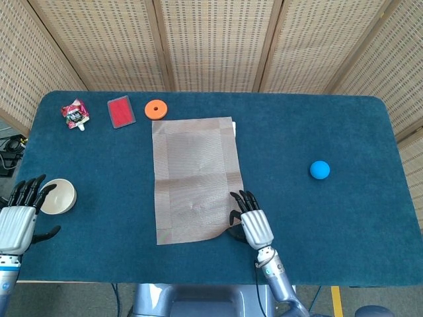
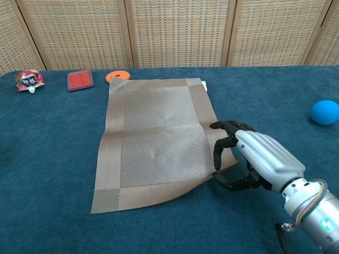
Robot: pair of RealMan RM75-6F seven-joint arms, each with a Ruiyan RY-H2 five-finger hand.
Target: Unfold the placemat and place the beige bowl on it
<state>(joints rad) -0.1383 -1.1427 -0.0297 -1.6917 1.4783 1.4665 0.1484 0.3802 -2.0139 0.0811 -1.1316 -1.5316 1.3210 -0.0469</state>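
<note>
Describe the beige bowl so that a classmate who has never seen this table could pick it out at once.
Start at the blue table and go to its near-left edge, beside the left hand. The beige bowl sits there, left of the placemat. It is the only pale, round, hollow thing.
</note>
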